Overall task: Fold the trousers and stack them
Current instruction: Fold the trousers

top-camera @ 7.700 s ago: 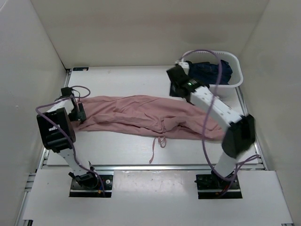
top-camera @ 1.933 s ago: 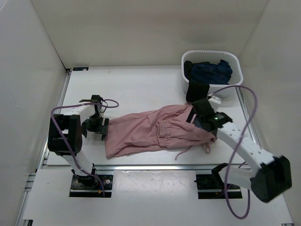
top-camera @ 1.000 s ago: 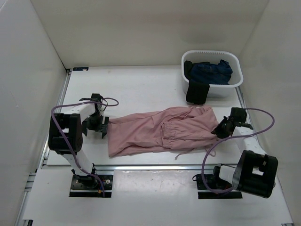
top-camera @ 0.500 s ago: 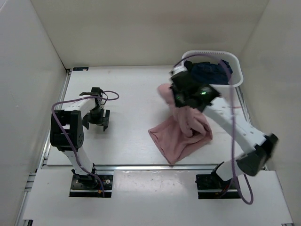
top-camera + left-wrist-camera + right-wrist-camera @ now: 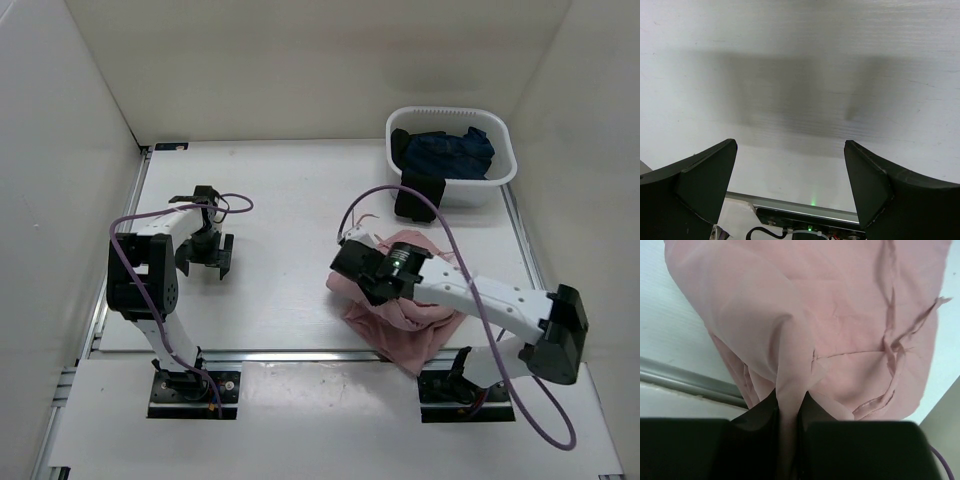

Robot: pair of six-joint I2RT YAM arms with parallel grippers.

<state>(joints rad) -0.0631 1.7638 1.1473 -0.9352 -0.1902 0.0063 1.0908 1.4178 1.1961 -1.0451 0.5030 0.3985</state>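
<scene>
Right wrist: trousers [image 5: 840, 315] fold in right pincer [image 5: 788, 407], tips seemingly hidden.

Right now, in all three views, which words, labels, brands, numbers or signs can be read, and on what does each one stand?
None: no readable text appears in any view.
The trousers, the white basket and the table show no writing or label.
The small green light on the right arm is a lamp, not a sign.
</scene>
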